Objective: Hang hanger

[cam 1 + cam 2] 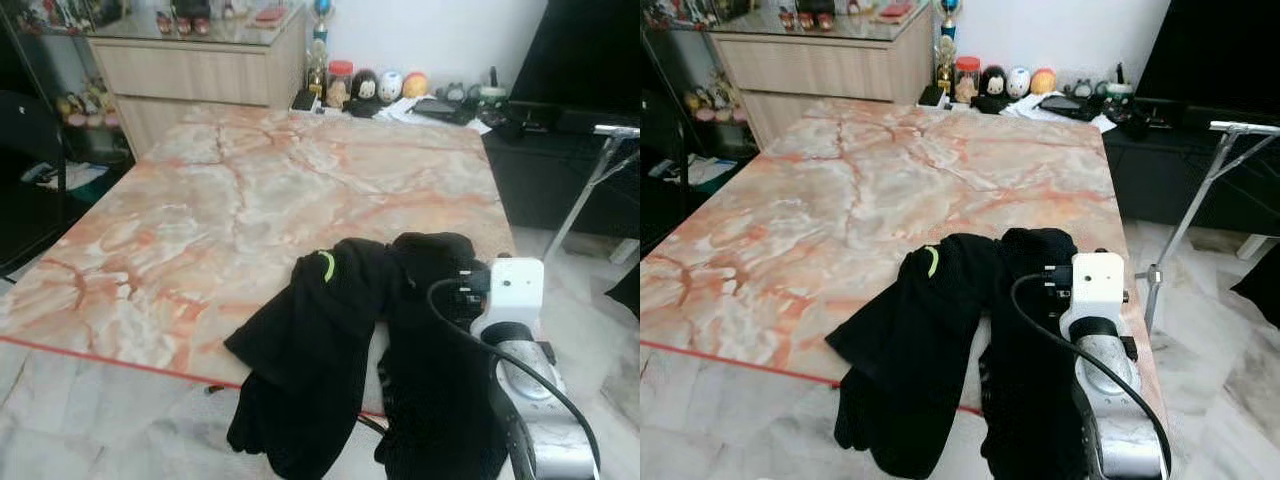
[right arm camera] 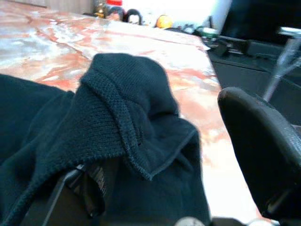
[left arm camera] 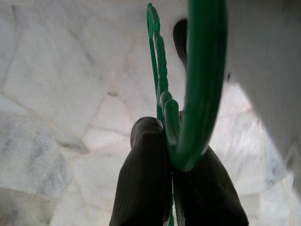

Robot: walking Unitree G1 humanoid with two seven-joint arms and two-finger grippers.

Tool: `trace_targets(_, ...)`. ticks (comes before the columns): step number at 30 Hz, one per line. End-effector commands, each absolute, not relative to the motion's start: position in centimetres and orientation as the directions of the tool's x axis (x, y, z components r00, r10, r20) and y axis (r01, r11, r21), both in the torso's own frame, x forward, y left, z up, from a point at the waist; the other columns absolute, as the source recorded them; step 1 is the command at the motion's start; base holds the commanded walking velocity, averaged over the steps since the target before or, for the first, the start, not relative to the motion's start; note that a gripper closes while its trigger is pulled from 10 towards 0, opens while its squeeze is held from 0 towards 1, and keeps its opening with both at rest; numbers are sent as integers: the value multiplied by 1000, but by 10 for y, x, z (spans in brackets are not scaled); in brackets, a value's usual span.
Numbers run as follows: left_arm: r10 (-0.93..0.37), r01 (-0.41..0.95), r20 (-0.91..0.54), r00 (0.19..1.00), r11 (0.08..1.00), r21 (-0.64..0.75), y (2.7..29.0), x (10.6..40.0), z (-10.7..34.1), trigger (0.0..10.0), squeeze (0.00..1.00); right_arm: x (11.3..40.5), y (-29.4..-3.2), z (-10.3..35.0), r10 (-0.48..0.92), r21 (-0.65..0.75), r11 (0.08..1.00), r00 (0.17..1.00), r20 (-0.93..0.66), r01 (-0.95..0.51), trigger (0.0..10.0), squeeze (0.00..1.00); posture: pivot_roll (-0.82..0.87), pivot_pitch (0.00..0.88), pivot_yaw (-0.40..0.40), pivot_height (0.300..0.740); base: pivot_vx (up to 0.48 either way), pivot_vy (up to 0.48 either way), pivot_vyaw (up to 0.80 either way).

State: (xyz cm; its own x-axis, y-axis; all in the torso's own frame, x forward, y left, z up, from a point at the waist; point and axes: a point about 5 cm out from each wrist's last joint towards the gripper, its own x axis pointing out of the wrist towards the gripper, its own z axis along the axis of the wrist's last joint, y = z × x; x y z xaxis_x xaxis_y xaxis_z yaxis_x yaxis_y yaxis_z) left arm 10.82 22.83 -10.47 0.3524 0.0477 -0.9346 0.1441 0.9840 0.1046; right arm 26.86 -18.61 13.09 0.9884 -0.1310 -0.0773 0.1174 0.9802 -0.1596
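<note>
Left claw (image 3: 171, 188) grips green hanger (image 3: 200, 80).
Right claw (image 2: 160, 179), spread open at black garment (image 1: 330, 350) on surface (image 1: 250, 200), should pinch collar squarely.

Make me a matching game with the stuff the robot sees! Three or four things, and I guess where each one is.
Things:
1. green hanger
2. black garment
3. marble table
4. round toy figures

Places or states:
A. lined up by the wall past the table's far end
B. pinched between the left gripper's fingers
C. draped over the table's near edge
D. lying under the clothing

Pairs: 1-B, 2-C, 3-D, 4-A
</note>
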Motion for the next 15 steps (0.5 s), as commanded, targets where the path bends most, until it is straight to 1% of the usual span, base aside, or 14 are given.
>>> trace_targets(1, 45, 145, -931, 361, 984, 103, 228, 111, -104, 10000, 0, 269, -186, 136, -132, -166, 979, 990, -56, 121, 10000, 0, -52, 0, -15, 740, -274, 0, 0)
trace_targets(10, 39, 147, -931, 362, 984, 99, 227, 112, -104, 10000, 0, 269, -192, 131, -156, -186, 973, 984, -88, 138, 10000, 0, -53, 0, -13, 740, -274, 0, 0)
trace_targets(15, 44, 157, -936, 349, 982, 105, 230, 110, -104, 10000, 0, 269, -193, 130, -160, -190, 972, 983, -95, 139, 10000, 0, -52, 0, -13, 740, 0, 0, 0)
